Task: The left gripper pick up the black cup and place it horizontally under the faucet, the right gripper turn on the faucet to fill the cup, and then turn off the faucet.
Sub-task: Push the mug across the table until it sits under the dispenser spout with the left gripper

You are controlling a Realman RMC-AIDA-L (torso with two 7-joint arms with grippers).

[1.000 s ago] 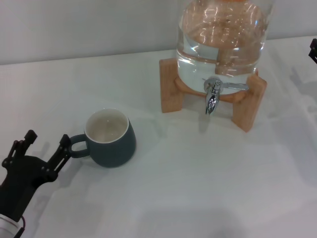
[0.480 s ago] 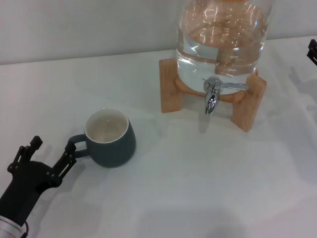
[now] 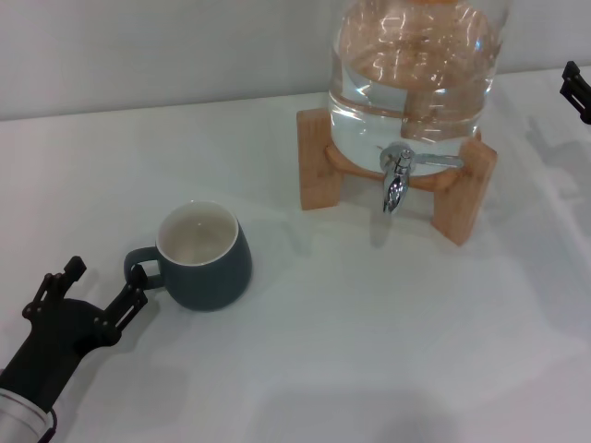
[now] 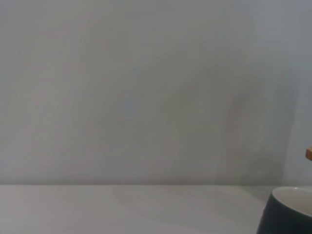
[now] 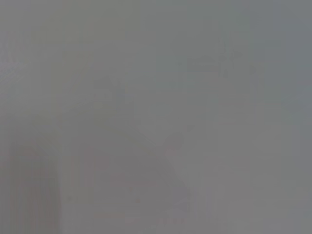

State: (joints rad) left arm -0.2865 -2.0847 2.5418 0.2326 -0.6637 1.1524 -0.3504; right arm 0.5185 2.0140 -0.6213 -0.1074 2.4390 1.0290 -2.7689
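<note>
**Reaching for the mug's handle on a plain white tabletop**

Spreading its two black fingers wide, the left gripper (image 3: pixel 103 282) sits low over the table at the near left corner of the head view, holding nothing. One fingertip (image 3: pixel 137 297) lies at the loop handle of the black cup (image 3: pixel 205 256); whether it touches the handle cannot be told. The other finger points out over bare surface on the side away from the cup. The cup stands upright just beyond and to the right of this gripper, its cream-white inside facing up and its handle turned toward the fingers. In the left wrist view only a corner of the cup (image 4: pixel 287 212) shows, against a pale wall.

The table (image 3: pixel 369 351) is a smooth white surface, and it meets a plain grey-white wall (image 3: pixel 166 46) at the back.

Further right of the cup, well apart from the left gripper, a clear water jar (image 3: pixel 416 74) rests on a wooden stand (image 3: pixel 462 198). The faucet (image 3: pixel 397 175) juts from the front of the jar, its spout pointing down and its thin lever lying out to the right. Nothing stands under the spout.

At the far right edge, beyond the stand, a small part of the right gripper (image 3: pixel 577 89) shows; how its fingers stand cannot be told. The right wrist view shows only featureless grey.
</note>
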